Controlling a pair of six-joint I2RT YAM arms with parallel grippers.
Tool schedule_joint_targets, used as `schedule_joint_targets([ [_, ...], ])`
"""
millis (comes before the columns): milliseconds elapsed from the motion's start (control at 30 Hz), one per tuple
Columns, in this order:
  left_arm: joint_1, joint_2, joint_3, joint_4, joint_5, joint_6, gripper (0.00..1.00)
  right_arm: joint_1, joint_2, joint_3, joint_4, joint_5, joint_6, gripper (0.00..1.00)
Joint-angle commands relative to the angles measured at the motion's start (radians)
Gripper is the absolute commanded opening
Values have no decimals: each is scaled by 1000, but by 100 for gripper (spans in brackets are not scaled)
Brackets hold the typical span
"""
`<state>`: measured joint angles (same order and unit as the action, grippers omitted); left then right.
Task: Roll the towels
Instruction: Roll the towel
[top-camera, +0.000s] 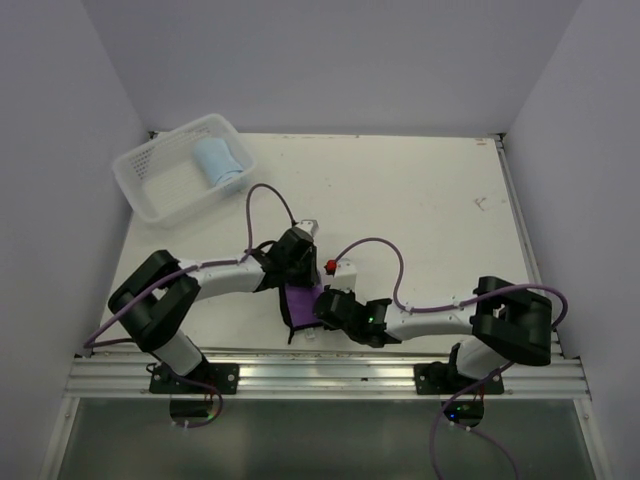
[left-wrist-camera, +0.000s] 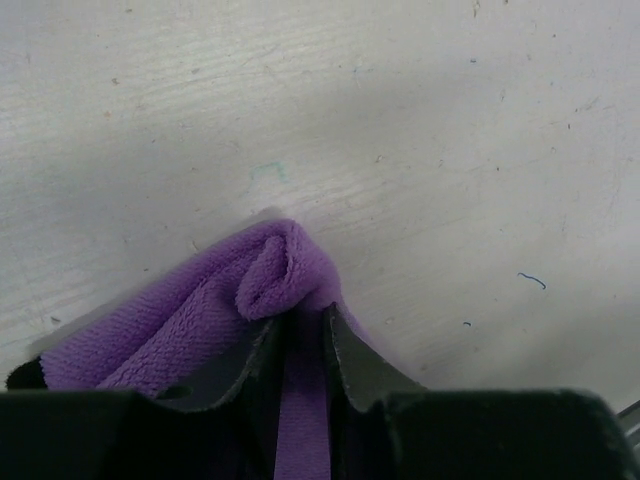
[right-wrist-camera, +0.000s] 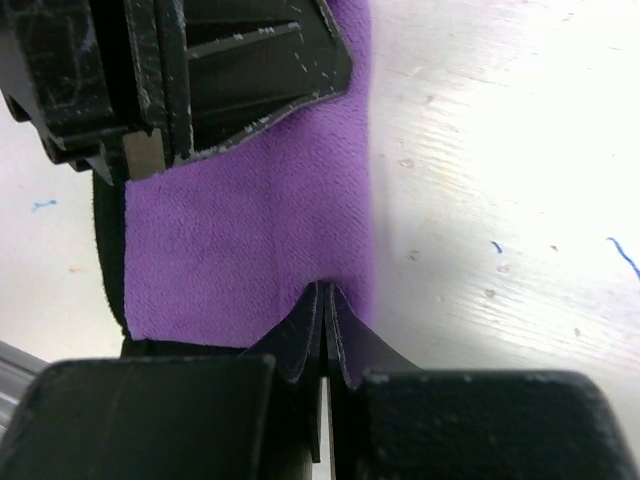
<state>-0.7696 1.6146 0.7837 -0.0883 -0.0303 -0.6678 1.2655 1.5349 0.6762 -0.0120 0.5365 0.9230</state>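
Top external, white scuffed table (top-camera: 420, 200), pale grey walls (top-camera: 330, 60), purple towel (top-camera: 298, 303)

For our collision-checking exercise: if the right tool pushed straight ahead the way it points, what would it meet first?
The purple towel it pinches spreads right ahead of the right tool. Past that, the left tool probably blocks the way, though depth is unclear.
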Motion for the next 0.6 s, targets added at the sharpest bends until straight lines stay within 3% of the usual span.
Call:
schedule_joint_targets([
  [0,1,105,-52,-80,-92,50,23,17,-30,-15,-167,26,-3,0],
  [133,-2,140,-57,-76,-105,54,0,17,-70,-12,-189,42,-1,0],
  [400,-2,88,-152,54,-85,4,0,21,-119,-1,-246,52,-4,0],
  [567,0,-4,-290,283,-49,-96,0,25,-217,-17,-273,75,4,13],
])
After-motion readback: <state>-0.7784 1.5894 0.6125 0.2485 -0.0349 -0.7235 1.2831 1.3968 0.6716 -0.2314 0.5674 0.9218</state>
